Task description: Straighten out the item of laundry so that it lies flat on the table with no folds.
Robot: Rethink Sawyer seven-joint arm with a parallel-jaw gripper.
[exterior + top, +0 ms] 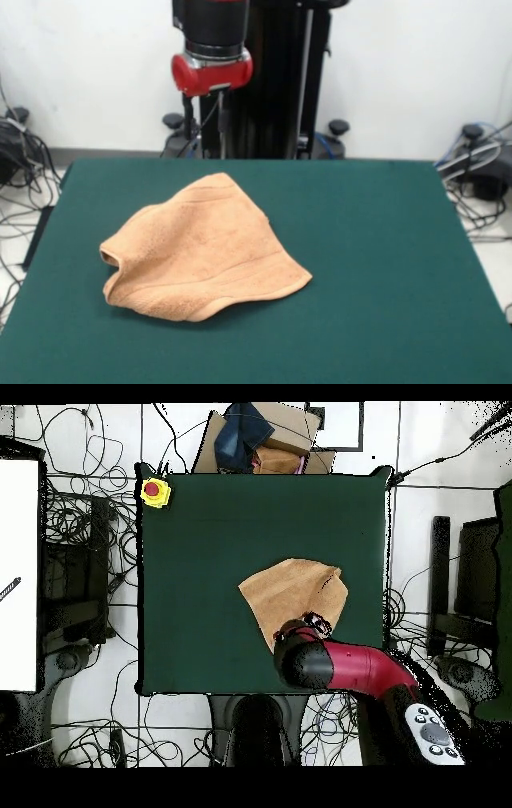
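Front view shows the towel (204, 250) lying crumpled left of centre on the green surface (384, 264), well apart from every edge. At its left end a fold curls over into a small open loop; across the middle rises a hump peaking toward the far side; at the right a hemmed corner lies nearly flat, pointing right. Judged as still unstraightened, with flattening not yet begun. Best taken by pinching a hem corner rather than the bulky middle: grip only one layer at the curled left fold or the far peak, lift a little, then pull outward and low so the cloth slides open instead of bunching. Worth watching for a doubled layer caught in the pinch, which would drag the whole towel along.

Arm (212, 48) hangs above the towel's far edge, wrist pointing down, clear of the cloth. Gripper (205, 120): thin dark parts below the red collar, open. Overhead view places the arm's head (305, 659) over the towel's robot-side edge.
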